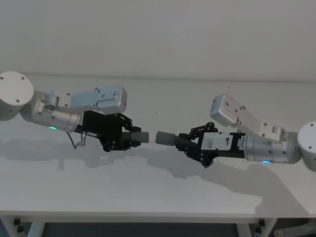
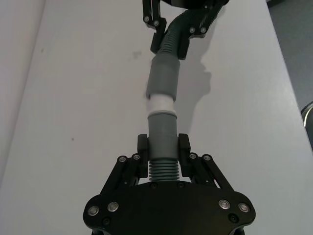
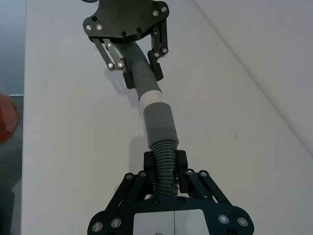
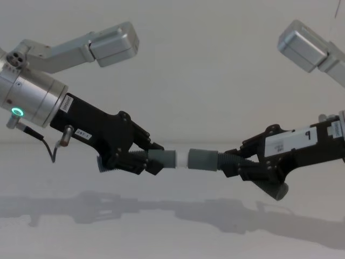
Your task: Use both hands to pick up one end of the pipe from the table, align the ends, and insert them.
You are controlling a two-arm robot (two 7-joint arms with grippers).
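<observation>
Both pipe pieces are held in the air above the white table (image 1: 158,197). My left gripper (image 1: 131,139) is shut on the smooth part of one grey pipe piece (image 2: 162,129), whose white tip (image 2: 160,104) points at the other piece. My right gripper (image 1: 185,142) is shut on the ribbed part of the second pipe piece (image 3: 164,161), which has a wider grey collar (image 3: 159,122). The two ends face each other in one line. The white tip (image 4: 182,158) meets the mouth of the collar (image 4: 202,159); how far it is inside I cannot tell.
The table's front edge (image 1: 148,215) runs below both arms, and a pale wall (image 1: 158,34) stands behind it. An orange-red object (image 3: 5,117) lies off the table's side. Bare surface lies under and around the grippers.
</observation>
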